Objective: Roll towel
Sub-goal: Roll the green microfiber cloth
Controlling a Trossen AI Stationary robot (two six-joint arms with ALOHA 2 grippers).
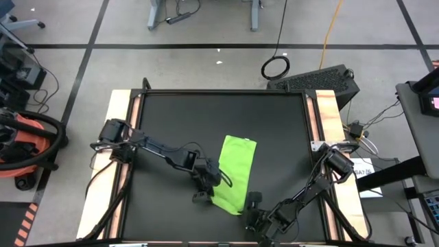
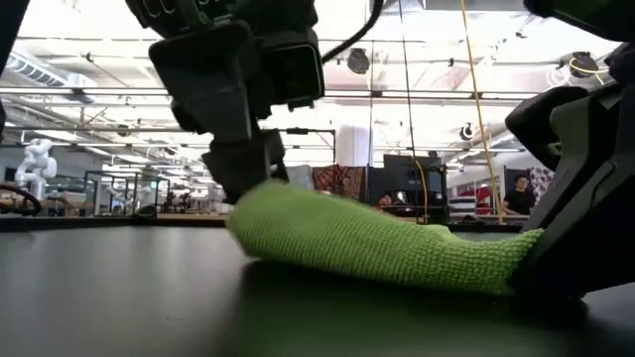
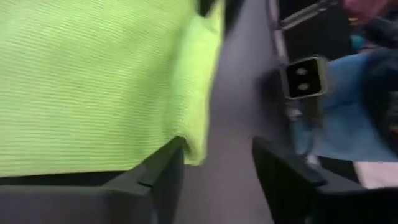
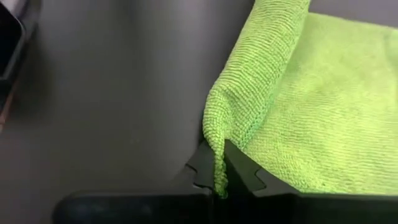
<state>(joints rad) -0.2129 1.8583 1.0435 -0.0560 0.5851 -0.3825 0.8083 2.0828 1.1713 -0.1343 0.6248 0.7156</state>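
The lime-green towel (image 1: 236, 170) lies on the black table, its long sides running from near to far. It also shows in the low view (image 2: 377, 243). My left gripper (image 1: 204, 186) is open at the towel's left long edge, close to its near end, and the bare table shows between its fingers (image 3: 217, 174). My right gripper (image 1: 252, 200) is shut on the towel's near right corner, low over the table. In the low view the towel's near end humps up beside my left gripper (image 2: 248, 169). My left gripper has one finger (image 3: 158, 177) right at the towel's left edge (image 3: 189, 146), and the cloth ends just past that finger's inner side. The towel's edge reaches a little way between the fingers. Whether the finger presses the cloth or only hangs over it, I cannot tell. My right gripper pinches the towel's hemmed corner (image 4: 219, 163) between its two fingers. It comes low, from the table's near right side. The pinched corner stands up a little as a narrow fold. The rest of the towel (image 4: 323, 106) lies on the table.
Wooden rails (image 1: 123, 103) run along the table's left and right sides. Bare black tabletop (image 1: 206, 116) lies beyond the towel's far end and to its left. A person in blue (image 3: 348, 124) shows beyond the table in the left wrist view.
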